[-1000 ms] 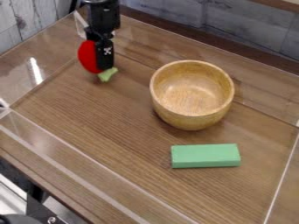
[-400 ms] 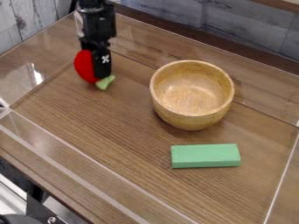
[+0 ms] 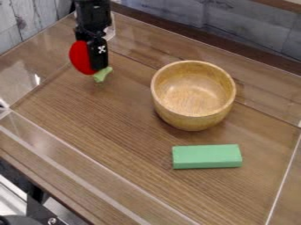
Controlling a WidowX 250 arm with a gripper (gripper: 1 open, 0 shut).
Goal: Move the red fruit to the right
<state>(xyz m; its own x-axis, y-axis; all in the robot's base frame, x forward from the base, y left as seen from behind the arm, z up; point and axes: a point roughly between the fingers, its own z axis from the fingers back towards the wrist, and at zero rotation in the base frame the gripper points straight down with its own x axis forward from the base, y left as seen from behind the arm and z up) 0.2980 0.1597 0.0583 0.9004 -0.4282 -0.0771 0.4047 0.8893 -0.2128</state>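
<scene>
The red fruit (image 3: pixel 80 57) is a small red toy strawberry with a green leafy cap pointing down-right. It hangs at the upper left of the camera view, just above the wooden table. My gripper (image 3: pixel 91 53) comes down from the top edge and is shut on the strawberry, its black fingers across the fruit's right side. The fruit is well left of the wooden bowl (image 3: pixel 194 93).
A flat green rectangular block (image 3: pixel 207 156) lies on the table in front of the bowl. A clear plastic wall (image 3: pixel 24 70) rims the table on the left and front. A dark edge runs along the back right.
The gripper with the strawberry has shifted slightly left and towards the back, after dipping a little lower in between. The bowl and green block have not moved.
</scene>
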